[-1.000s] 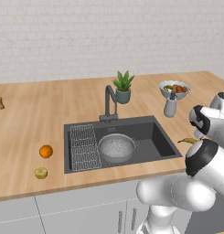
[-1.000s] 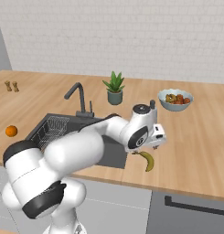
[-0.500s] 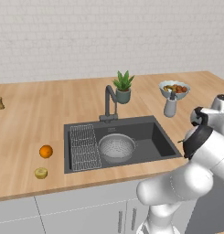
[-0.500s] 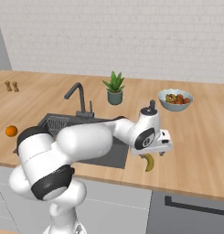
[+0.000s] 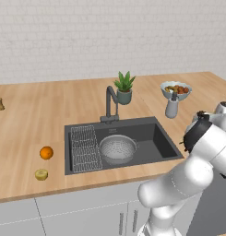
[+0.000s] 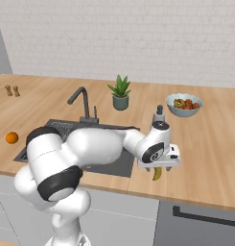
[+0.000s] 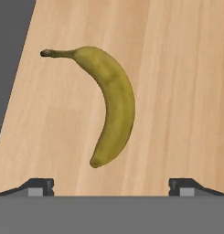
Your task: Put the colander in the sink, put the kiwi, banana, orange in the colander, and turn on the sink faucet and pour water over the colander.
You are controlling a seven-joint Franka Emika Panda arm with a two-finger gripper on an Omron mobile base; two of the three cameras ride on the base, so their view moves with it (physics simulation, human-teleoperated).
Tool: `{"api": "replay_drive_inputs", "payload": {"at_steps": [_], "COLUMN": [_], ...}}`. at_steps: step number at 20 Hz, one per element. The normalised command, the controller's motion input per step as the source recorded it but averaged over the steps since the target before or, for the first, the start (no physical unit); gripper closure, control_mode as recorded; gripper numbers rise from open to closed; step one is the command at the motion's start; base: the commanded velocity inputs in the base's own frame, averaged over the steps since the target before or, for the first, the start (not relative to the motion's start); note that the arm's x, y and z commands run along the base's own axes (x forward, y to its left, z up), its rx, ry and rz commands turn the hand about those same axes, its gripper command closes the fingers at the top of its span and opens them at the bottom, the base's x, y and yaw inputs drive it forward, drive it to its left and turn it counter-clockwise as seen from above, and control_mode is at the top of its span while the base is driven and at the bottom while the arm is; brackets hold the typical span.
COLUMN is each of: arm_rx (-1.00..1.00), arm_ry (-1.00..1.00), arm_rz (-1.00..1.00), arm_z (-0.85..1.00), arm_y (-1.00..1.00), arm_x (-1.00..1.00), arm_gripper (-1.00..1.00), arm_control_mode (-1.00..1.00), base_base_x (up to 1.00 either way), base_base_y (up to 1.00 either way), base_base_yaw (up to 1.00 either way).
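Hand view shows the gripper [image 7: 111, 185] with its jaws wide apart and holding nothing. The banana [image 7: 109, 103] lies flat on the counter [image 7: 177, 68], ahead of the jaws and between their lines. I think the jaws should descend straight and close across its thick middle.

Dull yellow-olive banana [image 7: 111, 103] with dark stem tip, pale wood-grain worktop [image 7: 177, 91], dark grey sink [image 5: 156, 138], silver perforated colander [image 5: 117, 148], bright orange orange [image 5: 46, 152], yellow-green kiwi [image 5: 41, 174], dark grey faucet [image 5: 110, 103], white brick wall [image 5: 110, 37], green plant [image 5: 124, 83]
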Motion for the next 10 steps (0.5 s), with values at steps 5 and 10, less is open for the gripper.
{"api": "replay_drive_inputs", "payload": {"at_steps": [5,10], "arm_rx": [0.03,0.03], "arm_ry": [0.01,0.02], "arm_rz": [0.0,0.0], "arm_z": [-0.23,-0.2], "arm_y": [0.0,0.0], "arm_x": [0.2,0.32], "arm_gripper": [-1.0,-1.0], "arm_control_mode": [-1.0,-1.0], "base_base_x": [0.0,0.0], "base_base_y": [0.0,0.0], "base_base_yaw": [0.0,0.0]}}
